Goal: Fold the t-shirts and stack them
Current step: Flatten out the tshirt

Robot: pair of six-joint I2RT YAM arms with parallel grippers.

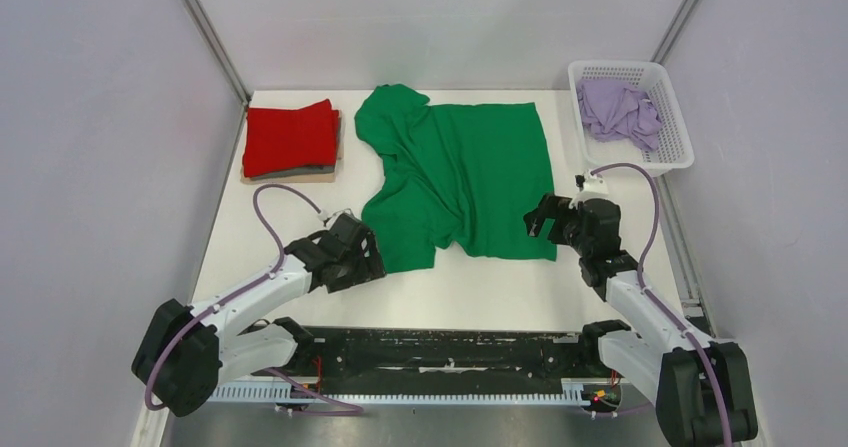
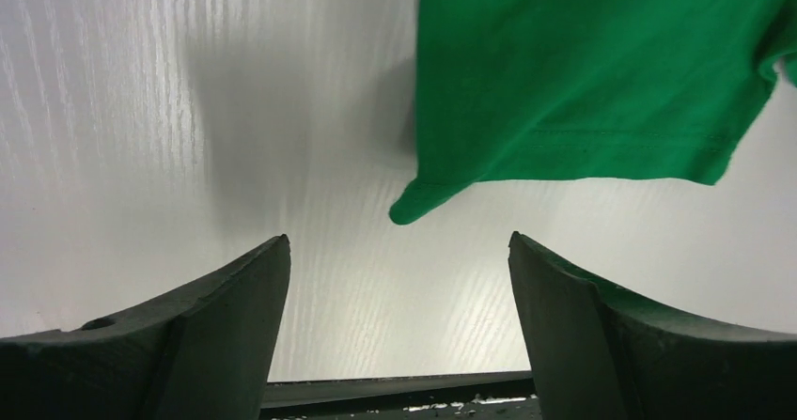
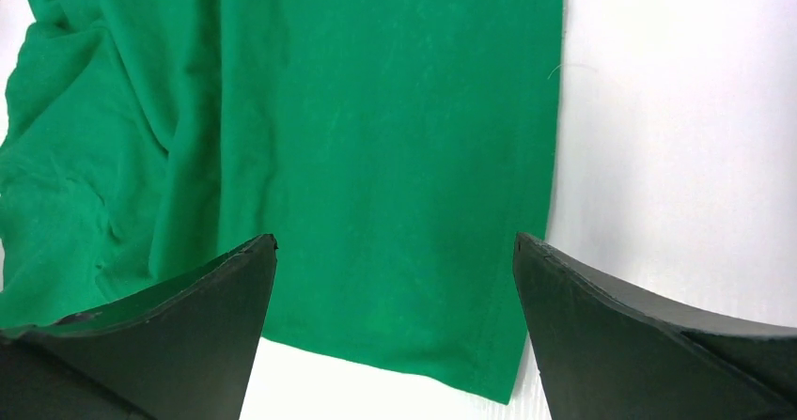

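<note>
Hovering with left gripper (image 2: 397, 246) jaws released beside green t-shirt (image 1: 460, 182) corner; with right gripper (image 3: 395, 241) jaws released over its hem.

White table (image 1: 500, 287), pale grey walls (image 1: 100, 117)

White arm links (image 1: 250, 292), black joints, purple cables (image 1: 257, 205), curved black fingers (image 2: 216, 326).

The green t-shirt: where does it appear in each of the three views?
Top external: green t-shirt spread mid-table, between the red t-shirt and the basket.
Left wrist: green t-shirt at upper right, one corner pointing down toward the open left claw.
Right wrist: green t-shirt at upper left and centre, near hem inside the open right claw.
Shared landmark: the white table, bare beside the shirt's near edge.
</note>
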